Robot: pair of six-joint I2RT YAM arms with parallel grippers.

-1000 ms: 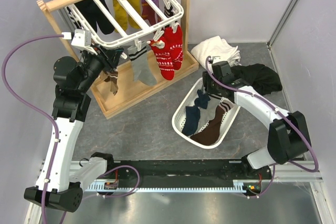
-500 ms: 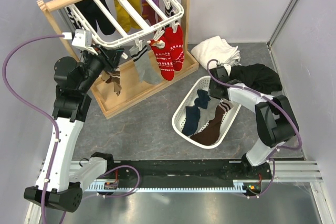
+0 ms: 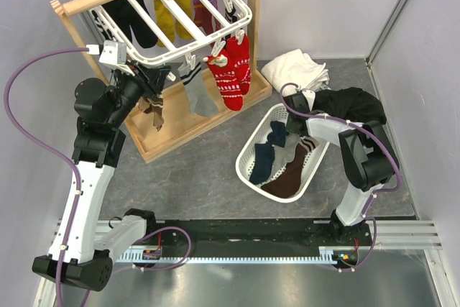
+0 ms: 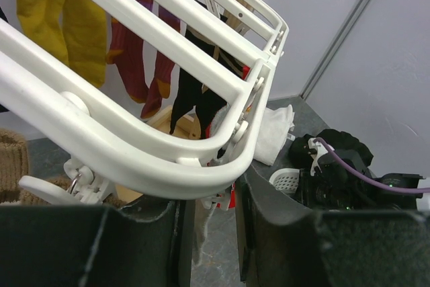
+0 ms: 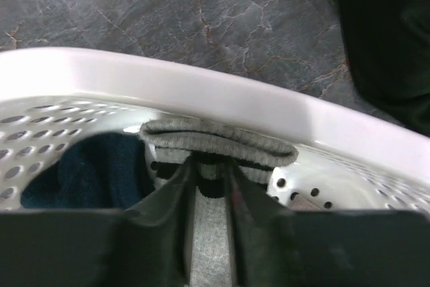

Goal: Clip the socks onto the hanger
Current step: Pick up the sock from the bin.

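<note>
The white slatted plastic hanger (image 4: pixel 168 173) carries a red patterned pair (image 3: pixel 231 70) at its corner. In the perforated white basket (image 5: pixel 222 92), the right tool (image 5: pixel 209 169) pinches a grey ribbed sock (image 5: pixel 215 140) at its striped cuff. The left tool (image 4: pixel 213 233) sits at the hanger's rounded rim; I cannot tell whether it grips anything.

The hanger (image 4: pixel 168 174) slats run from upper left to centre right. Yellow socks (image 4: pixel 77 28) and purple socks (image 4: pixel 131 65) hang at upper left behind them.
</note>
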